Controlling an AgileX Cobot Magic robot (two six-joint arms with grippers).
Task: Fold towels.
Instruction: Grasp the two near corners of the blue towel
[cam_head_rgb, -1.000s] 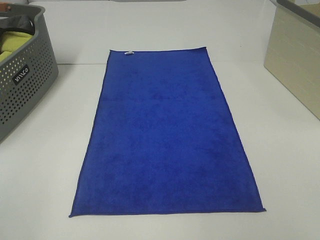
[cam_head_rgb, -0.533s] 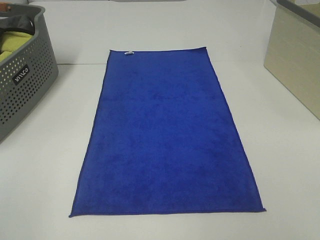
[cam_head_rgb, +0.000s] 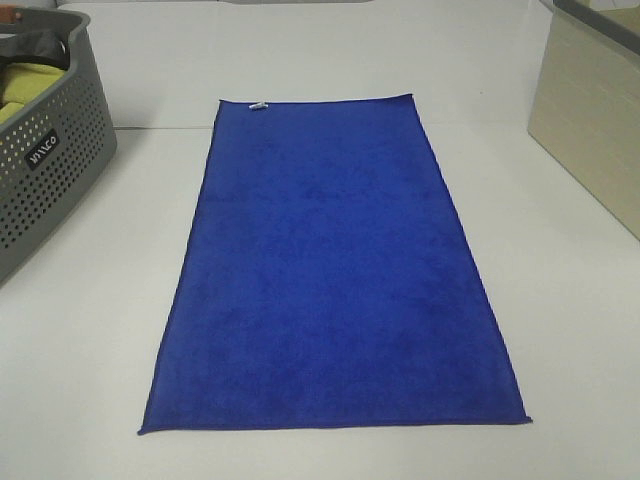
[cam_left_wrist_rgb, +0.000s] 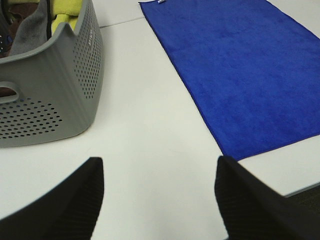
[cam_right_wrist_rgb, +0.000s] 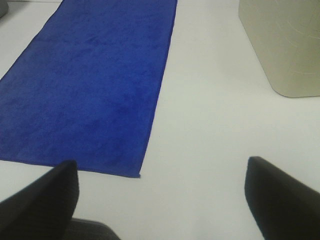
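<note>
A royal-blue towel (cam_head_rgb: 330, 270) lies flat and unfolded along the middle of the white table (cam_head_rgb: 90, 340). Its small white tag (cam_head_rgb: 258, 106) is at the far short edge. The towel also shows in the left wrist view (cam_left_wrist_rgb: 240, 70) and the right wrist view (cam_right_wrist_rgb: 90, 75). Neither gripper shows in the exterior high view. My left gripper (cam_left_wrist_rgb: 157, 197) is open and empty above bare table, near the towel's near left corner. My right gripper (cam_right_wrist_rgb: 162, 197) is open and empty above bare table, near the towel's near right corner.
A perforated grey basket (cam_head_rgb: 45, 170) holding a yellow-green cloth (cam_head_rgb: 15, 95) stands at the far left; it also shows in the left wrist view (cam_left_wrist_rgb: 55, 90). A beige bin (cam_head_rgb: 590, 110) stands at the far right, also in the right wrist view (cam_right_wrist_rgb: 282, 42).
</note>
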